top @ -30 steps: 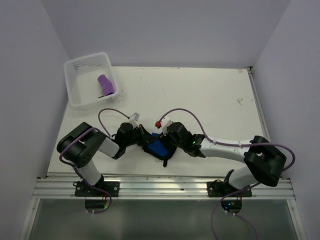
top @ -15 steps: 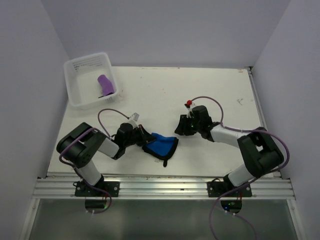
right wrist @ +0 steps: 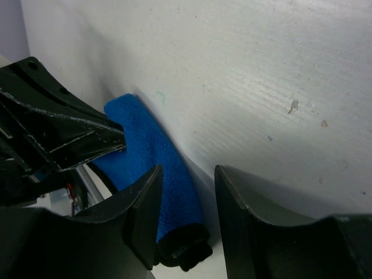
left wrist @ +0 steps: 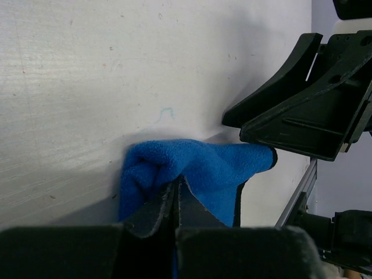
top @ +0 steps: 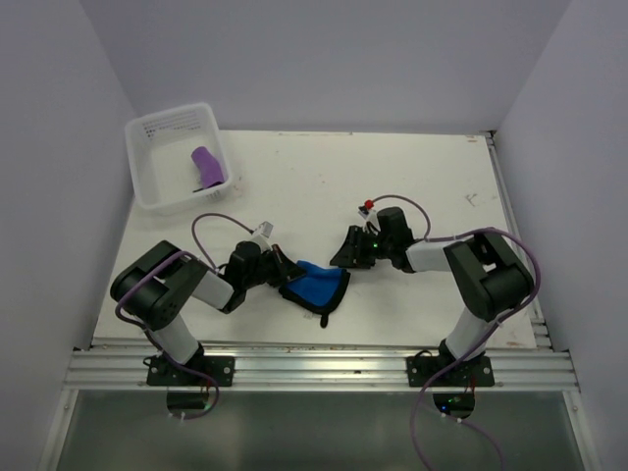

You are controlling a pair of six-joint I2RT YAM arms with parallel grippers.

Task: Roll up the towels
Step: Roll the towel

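Fingertips [left wrist: 156,210] of the left gripper [top: 284,275] are clenched on the blue towel [top: 320,286]. The right gripper [right wrist: 187,172] is released just beside it. The towel lies well apart from the clear tub [top: 144,147], which holds the rolled purple towel [top: 206,168].

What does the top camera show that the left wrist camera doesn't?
Only the top view: the tub at the far left corner of the table, a rolled purple towel inside it, and the whole left arm and right arm. Only the left wrist view: the left jaws shut on a fold of the blue towel, and a faint blue mark on the table. Both: the blue towel on the table, with the right jaws close beside it.
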